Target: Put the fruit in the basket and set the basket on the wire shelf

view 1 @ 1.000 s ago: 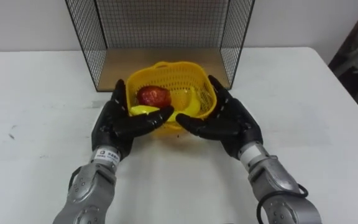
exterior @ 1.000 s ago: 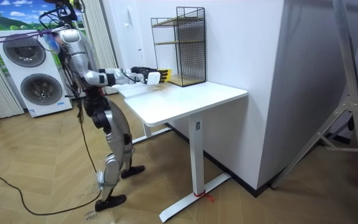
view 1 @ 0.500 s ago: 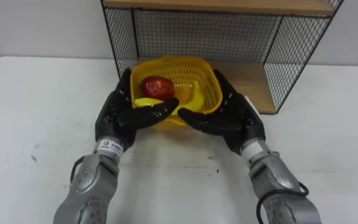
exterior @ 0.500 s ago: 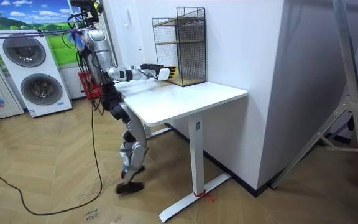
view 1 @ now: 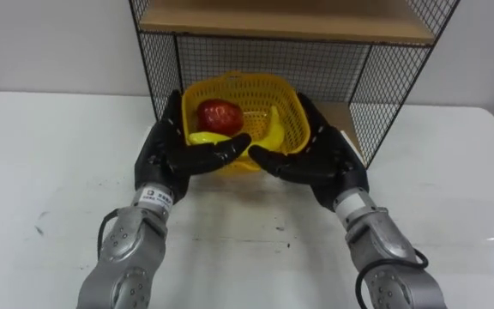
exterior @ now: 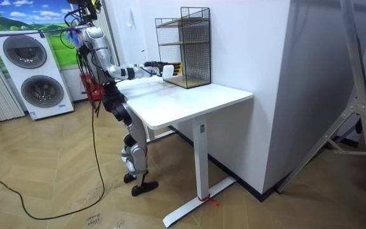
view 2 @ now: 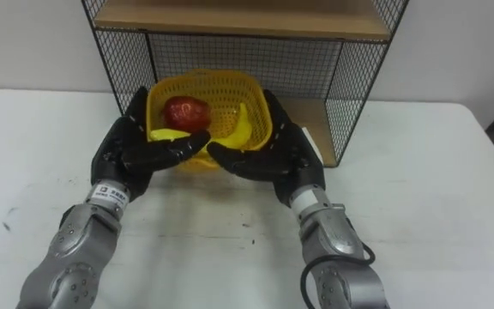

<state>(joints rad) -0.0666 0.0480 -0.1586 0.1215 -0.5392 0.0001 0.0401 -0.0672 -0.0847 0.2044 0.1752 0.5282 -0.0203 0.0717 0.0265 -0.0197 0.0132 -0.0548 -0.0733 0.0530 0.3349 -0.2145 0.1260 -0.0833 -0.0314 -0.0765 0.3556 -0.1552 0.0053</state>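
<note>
A yellow plastic basket [view 1: 260, 82] is carried between my two black hands at the mouth of the wire shelf's lower compartment. It holds a red apple [view 1: 218, 114], a banana [view 1: 274, 127] and another yellow fruit [view 1: 201, 137] at its front left. My left hand [view 1: 170, 156] lies flat against the basket's left side and my right hand [view 1: 322, 160] against its right side. Their fingers are straight, and the thumbs reach across the front. The black wire shelf [view 1: 360, 77] has a wooden lower board [view 1: 343, 114] right behind the basket. In the room view I stand at the table's long side, arms stretched toward the shelf [exterior: 192, 44].
The shelf's upper wooden board [view 1: 290, 17] hangs just above the basket. The white table [view 1: 50, 172] spreads wide to both sides and in front. A wall stands behind the shelf. Washing machines [exterior: 33, 70] stand at the room view's left.
I have stepped closer to the table, and the basket has moved forward with both hands to the opening of the shelf's lower compartment. The fruit has stayed in place inside it.
</note>
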